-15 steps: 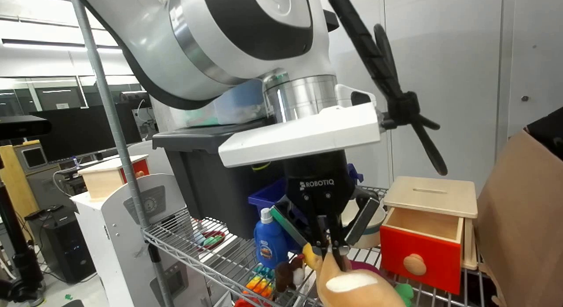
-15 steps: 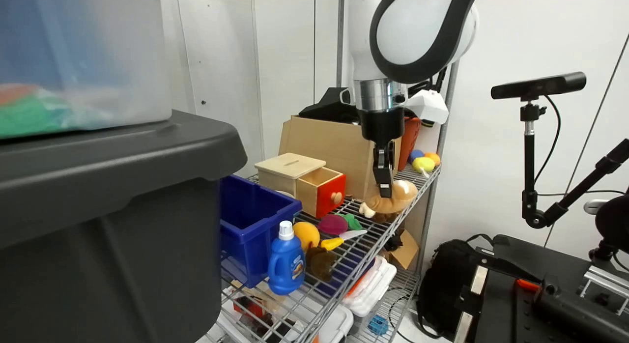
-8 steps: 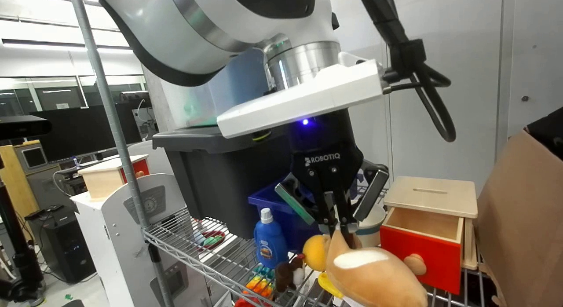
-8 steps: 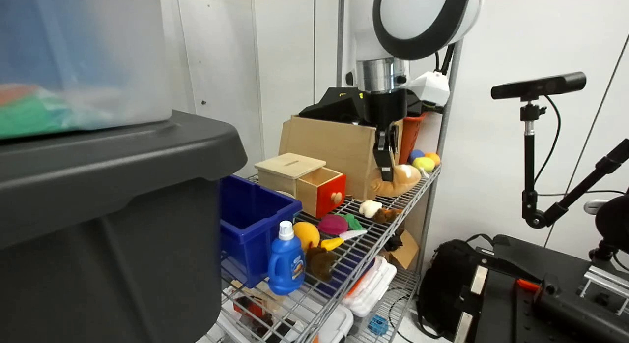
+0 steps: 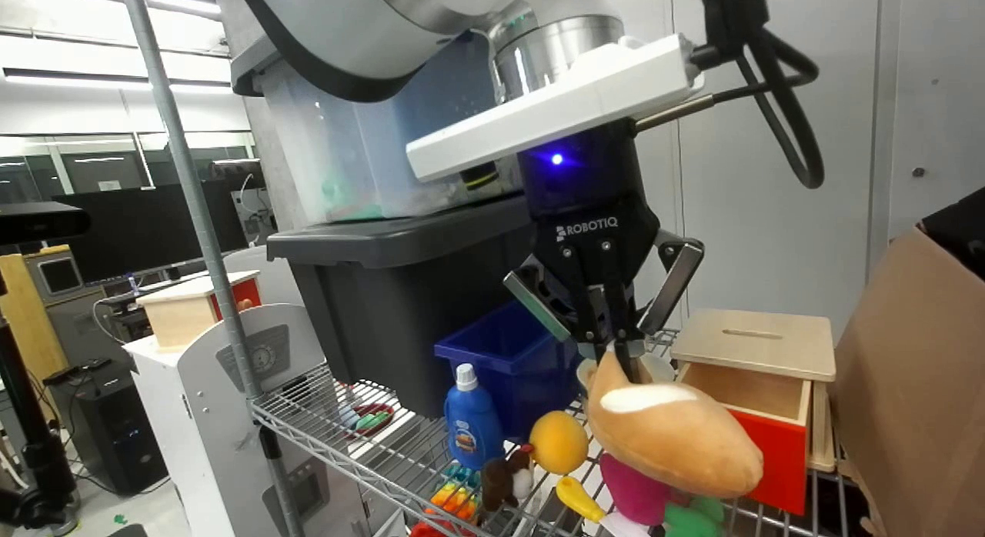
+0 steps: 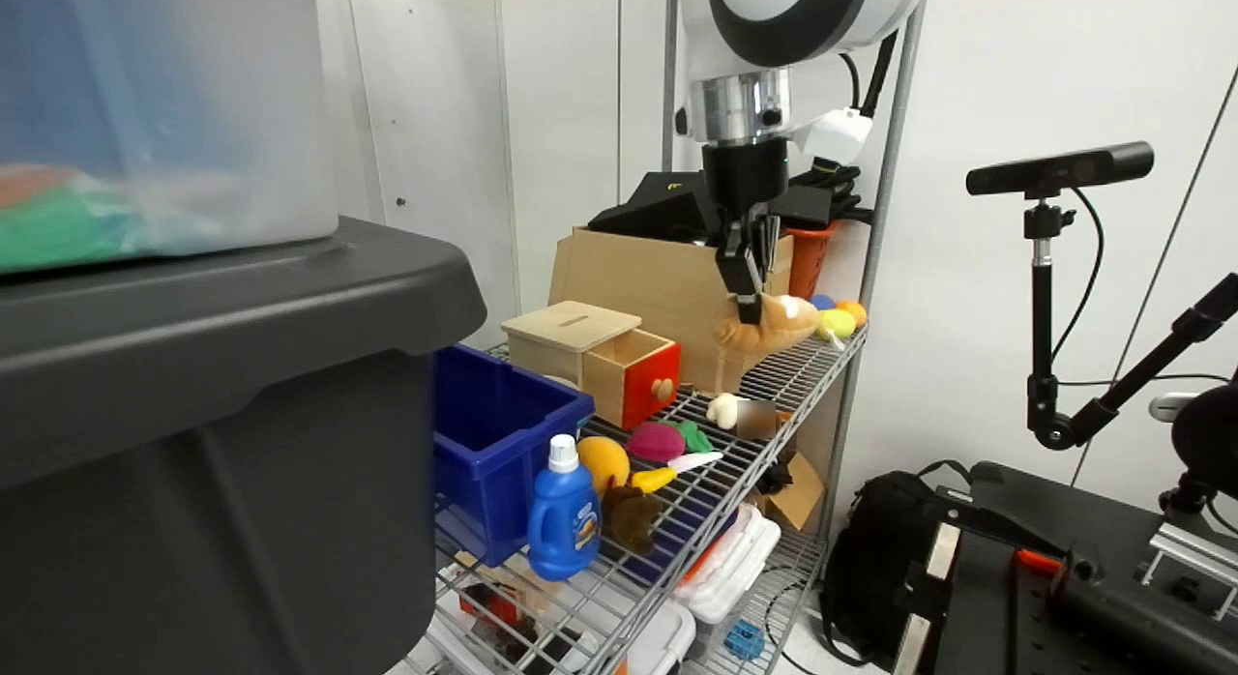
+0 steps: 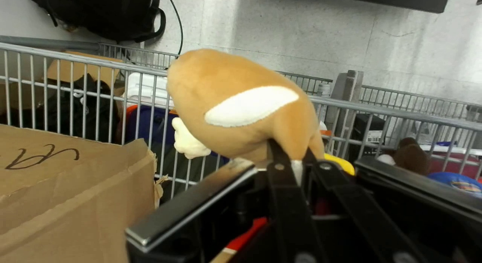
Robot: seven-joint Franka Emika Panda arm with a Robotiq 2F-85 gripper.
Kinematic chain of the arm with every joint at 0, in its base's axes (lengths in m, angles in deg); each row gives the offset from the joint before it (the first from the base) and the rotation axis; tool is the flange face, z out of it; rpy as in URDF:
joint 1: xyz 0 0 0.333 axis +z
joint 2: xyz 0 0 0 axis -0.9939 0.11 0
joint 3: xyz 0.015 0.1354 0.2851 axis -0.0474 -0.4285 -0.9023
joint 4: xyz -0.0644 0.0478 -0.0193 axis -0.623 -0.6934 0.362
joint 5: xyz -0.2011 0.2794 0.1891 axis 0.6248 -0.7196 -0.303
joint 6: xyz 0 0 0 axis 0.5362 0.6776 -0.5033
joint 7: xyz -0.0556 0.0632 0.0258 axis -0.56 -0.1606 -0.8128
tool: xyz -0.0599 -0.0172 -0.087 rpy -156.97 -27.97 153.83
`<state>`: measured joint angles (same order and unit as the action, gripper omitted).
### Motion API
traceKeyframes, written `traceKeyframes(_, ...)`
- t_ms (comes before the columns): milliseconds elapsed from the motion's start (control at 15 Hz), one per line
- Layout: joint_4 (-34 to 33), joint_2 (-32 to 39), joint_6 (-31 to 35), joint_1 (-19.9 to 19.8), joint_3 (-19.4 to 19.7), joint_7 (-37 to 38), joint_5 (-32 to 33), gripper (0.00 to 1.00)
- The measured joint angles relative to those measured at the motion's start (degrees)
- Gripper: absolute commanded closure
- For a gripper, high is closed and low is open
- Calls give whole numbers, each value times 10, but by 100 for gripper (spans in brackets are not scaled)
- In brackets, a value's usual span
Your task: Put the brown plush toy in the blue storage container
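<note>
Right, I have the Robotiq gripper (image 5: 613,354) clamped on a tapered end of the brown plush toy (image 5: 677,437), which hangs above the wire shelf (image 5: 392,447), not yet over the blue storage bin (image 6: 508,491). To carry it well, I'd keep the squeeze firm and travel high enough to clear the wooden drawer box (image 6: 592,366), then let any swing settle over the opening (plush forgives a pinch, but a drooping end could catch the rim). I'd let go only with the whole body inside, minding the detergent bottle (image 5: 472,414) beside the bin. The shelf's wires carry an orange-yellow ball (image 5: 559,442) and a yellow-handled knife (image 6: 672,471); a dark grey tote (image 5: 400,321) stands next to the bin, and pale wall panels (image 6: 551,124) rise behind.
</note>
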<state>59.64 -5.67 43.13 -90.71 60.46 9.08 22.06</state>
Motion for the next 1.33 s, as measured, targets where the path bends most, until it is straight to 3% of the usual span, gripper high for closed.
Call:
traceKeyframes(867, -53, 17, -40, -8, 13, 24, -29, 98)
traceKeyframes(1333, -118, 33, -104, 5, 12, 59, -29, 98)
